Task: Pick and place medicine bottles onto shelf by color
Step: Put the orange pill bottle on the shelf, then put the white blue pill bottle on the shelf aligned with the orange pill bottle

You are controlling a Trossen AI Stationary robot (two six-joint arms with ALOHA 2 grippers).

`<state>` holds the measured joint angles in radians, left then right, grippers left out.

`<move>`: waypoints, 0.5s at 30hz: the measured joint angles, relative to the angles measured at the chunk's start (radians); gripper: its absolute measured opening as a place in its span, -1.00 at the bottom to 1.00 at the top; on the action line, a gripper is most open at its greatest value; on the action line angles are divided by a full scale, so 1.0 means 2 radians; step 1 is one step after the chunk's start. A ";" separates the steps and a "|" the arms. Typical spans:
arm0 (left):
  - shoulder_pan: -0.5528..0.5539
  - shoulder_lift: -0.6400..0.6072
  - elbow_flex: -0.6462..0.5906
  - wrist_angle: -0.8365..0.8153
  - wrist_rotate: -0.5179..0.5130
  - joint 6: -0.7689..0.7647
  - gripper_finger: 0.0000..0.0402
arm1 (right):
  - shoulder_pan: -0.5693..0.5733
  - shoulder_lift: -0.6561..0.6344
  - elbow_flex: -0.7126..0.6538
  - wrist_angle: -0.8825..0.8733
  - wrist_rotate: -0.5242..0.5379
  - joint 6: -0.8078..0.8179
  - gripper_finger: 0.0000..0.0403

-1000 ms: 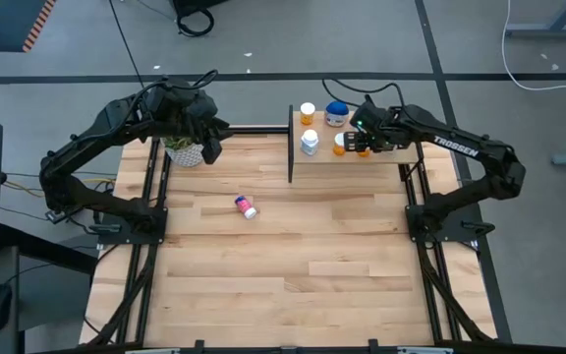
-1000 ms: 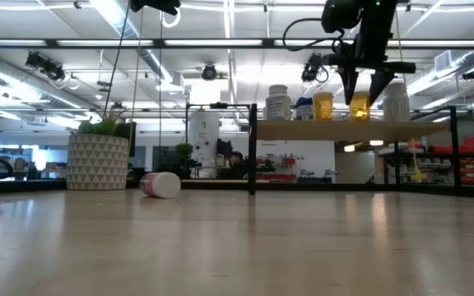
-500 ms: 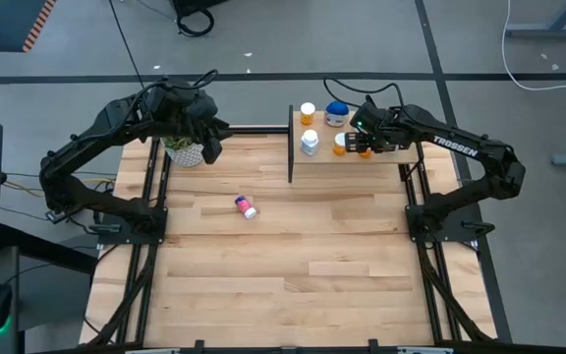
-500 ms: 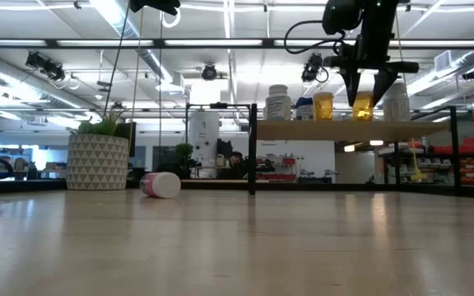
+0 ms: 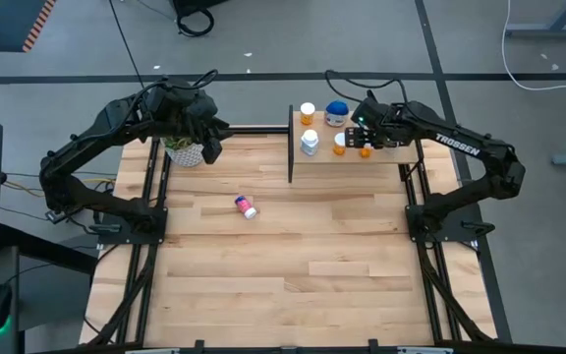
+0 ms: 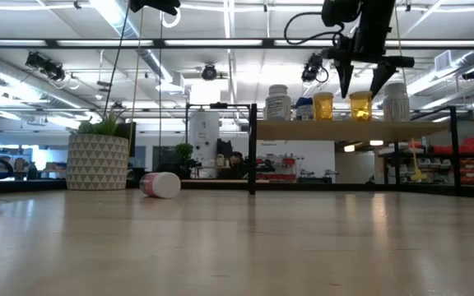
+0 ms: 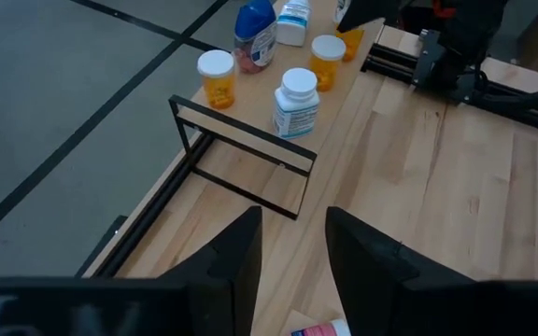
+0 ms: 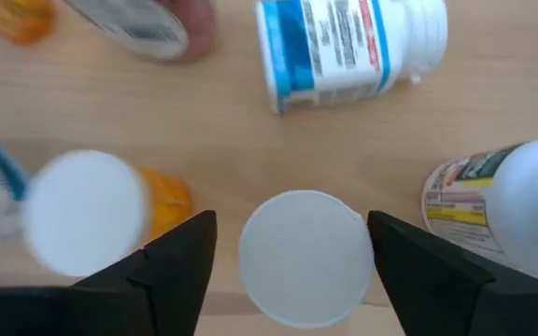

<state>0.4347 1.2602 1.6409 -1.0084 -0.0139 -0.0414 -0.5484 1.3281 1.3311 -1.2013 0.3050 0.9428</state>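
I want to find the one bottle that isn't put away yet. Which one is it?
Find the big wooden table and the potted plant at its back left. In front of the plant, a small pink bottle lies on its side, alone on the tabletop. The other bottles are up on the raised shelf.

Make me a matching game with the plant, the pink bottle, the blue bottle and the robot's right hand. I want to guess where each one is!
Things:
1. potted plant
2. pink bottle
3. blue bottle
4. right hand

Places or states:
A. lying on its side on the big table
B. standing on the shelf, at its far edge
C. open, just above an orange bottle on the shelf
D. standing on the table under the left arm

Pairs: 1-D, 2-A, 3-B, 4-C
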 joint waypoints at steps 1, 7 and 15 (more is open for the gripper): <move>0.000 0.000 0.000 0.000 0.000 0.000 -0.37 | 0.000 0.000 0.008 -0.001 0.000 0.000 0.43; 0.000 0.000 0.000 0.001 0.000 0.000 -0.33 | -0.010 0.000 0.069 -0.028 0.012 -0.002 0.44; 0.000 0.000 0.000 0.004 0.000 0.001 -0.36 | -0.064 0.000 0.114 -0.045 0.020 -0.024 0.43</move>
<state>0.4347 1.2602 1.6409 -0.9998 -0.0139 -0.0399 -0.6761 1.3273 1.5595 -1.2917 0.3445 0.8944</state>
